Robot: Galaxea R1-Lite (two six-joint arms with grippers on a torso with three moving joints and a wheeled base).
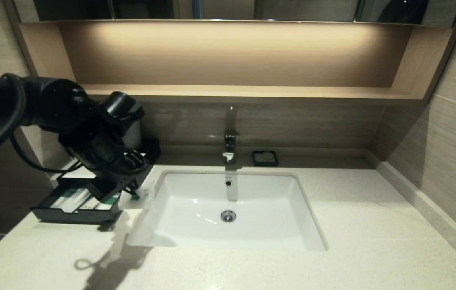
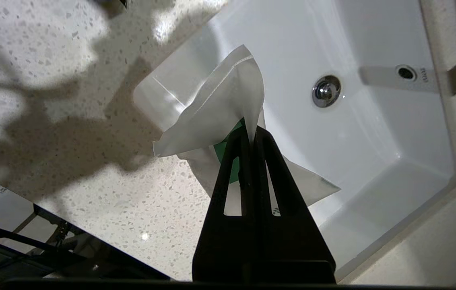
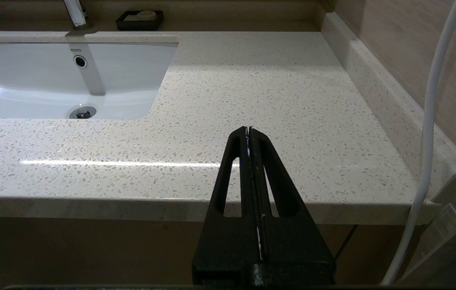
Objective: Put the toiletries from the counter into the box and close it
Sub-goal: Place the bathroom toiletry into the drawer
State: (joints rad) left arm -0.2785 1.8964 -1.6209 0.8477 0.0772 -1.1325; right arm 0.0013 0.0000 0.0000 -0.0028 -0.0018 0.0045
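Observation:
My left gripper (image 2: 251, 131) is shut on the middle of the white sachet (image 2: 219, 108), whose green label shows just behind the fingers. The sachet hangs crumpled in the air over the counter (image 2: 139, 209) by the sink's near left corner. In the head view the left gripper (image 1: 133, 194) sits at the right end of the black box (image 1: 71, 215). The box's drawer stands pulled out, and the clear-wrapped toothbrushes (image 1: 75, 199) with green labels lie inside it. My arm hides most of the box's body. My right gripper (image 3: 248, 129) is shut and empty, off the counter's front edge at the right.
The white sink (image 1: 260, 225) is set into the middle of the counter (image 1: 352, 249), with a faucet (image 1: 230, 145) and a small black soap dish (image 1: 265, 158) behind it. A wall rises along the right side. A white cable (image 3: 429, 121) hangs beside the right arm.

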